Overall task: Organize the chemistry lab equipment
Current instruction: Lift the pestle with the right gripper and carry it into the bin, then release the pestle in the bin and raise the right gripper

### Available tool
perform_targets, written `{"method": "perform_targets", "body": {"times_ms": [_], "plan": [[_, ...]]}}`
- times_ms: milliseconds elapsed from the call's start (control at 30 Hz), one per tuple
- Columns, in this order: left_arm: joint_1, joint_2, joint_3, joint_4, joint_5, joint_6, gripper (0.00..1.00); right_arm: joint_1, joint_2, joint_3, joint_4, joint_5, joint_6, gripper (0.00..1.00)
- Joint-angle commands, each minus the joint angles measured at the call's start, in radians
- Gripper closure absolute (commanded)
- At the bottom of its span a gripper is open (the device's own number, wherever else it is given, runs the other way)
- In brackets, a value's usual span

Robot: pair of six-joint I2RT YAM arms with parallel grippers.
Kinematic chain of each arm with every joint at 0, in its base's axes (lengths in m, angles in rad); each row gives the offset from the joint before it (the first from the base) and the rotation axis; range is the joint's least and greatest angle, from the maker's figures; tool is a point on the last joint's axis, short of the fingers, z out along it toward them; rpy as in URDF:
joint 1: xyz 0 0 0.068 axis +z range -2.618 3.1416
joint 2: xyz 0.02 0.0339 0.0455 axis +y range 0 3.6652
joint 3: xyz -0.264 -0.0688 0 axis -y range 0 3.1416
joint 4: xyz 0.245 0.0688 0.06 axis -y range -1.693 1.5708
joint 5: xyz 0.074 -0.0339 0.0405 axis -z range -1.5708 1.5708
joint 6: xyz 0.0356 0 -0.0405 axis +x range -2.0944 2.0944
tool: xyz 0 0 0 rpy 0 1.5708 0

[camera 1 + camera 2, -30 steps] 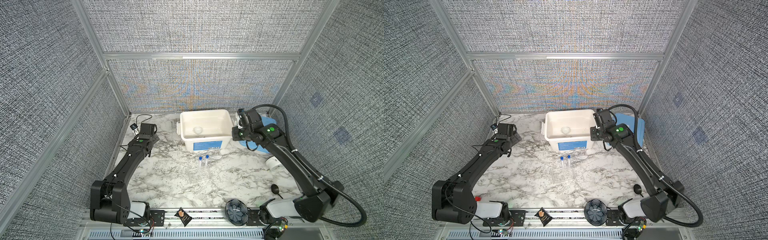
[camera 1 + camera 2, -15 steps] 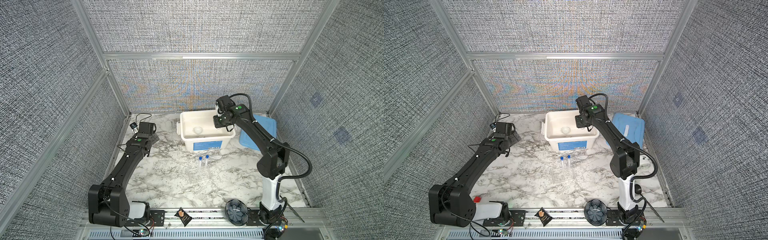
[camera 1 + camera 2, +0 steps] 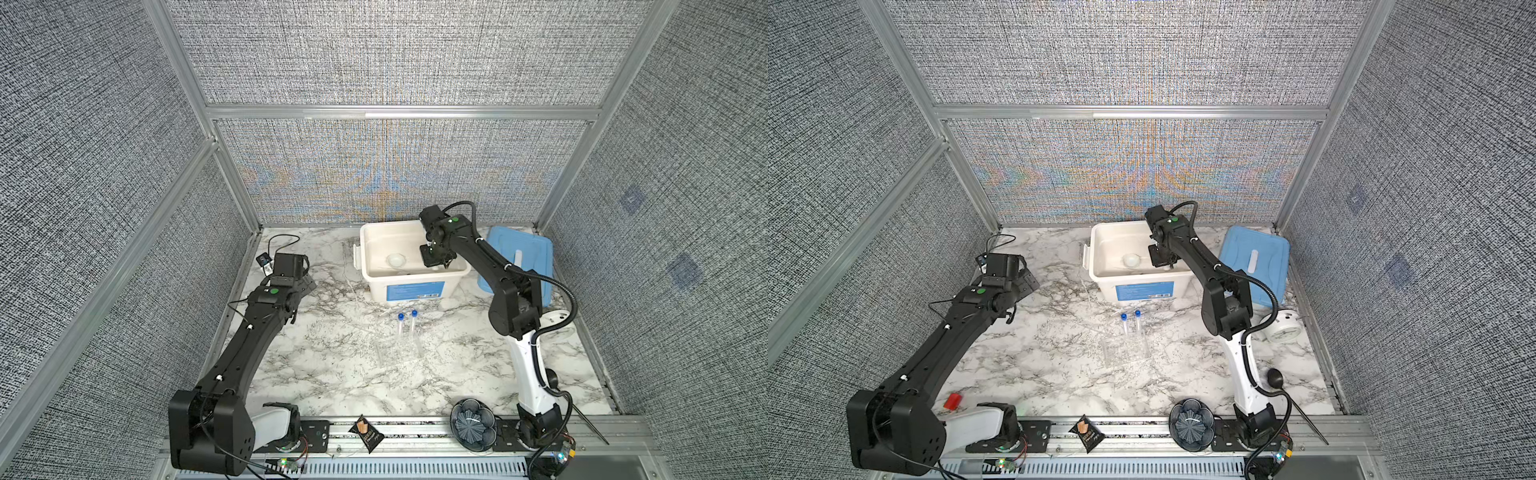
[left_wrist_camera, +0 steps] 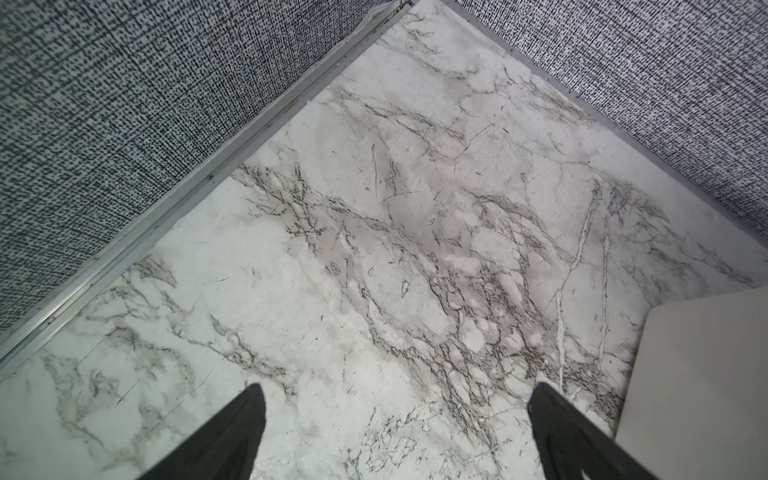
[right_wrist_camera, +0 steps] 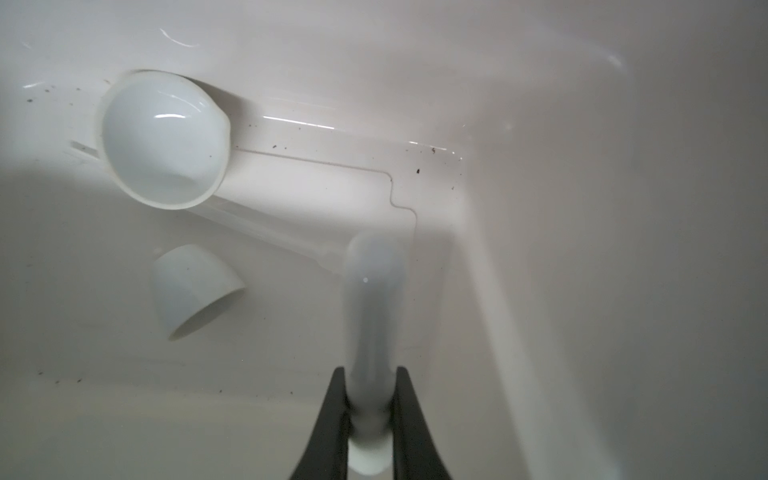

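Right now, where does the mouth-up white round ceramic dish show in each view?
In a top view: the white round ceramic dish lies mid-floor in the white plastic bin.
In a top view: same spot.
Left wrist: not in it.
Right wrist, beyond the white pestle held by the right gripper.
Shared landmark: the bin, whose corner shows in the left wrist view too.

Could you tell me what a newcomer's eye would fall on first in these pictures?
The right gripper, reaching into the white bin at the back, grips a white pestle; two white dishes lie on the bin's floor. Mid-table, two blue-capped tubes stand in a clear rack, and the left gripper hangs open over the marble tabletop.
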Motion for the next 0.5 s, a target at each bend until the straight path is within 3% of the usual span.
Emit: {"method": "perform_targets", "body": {"times_ms": [0,267,467], "plan": [[0.011,-0.015,-0.002,-0.039,0.030,0.026,0.01,0.000,0.041,0.022,-0.022,-0.003,-0.024,1.00],[0.041,0.021,0.047,-0.037,0.158,0.172,0.01,-0.006,0.112,0.057,-0.026,0.005,-0.062,1.00],[0.044,0.143,0.203,-0.152,0.253,0.247,0.01,-0.013,0.151,0.043,-0.015,0.000,-0.041,1.00]]}}
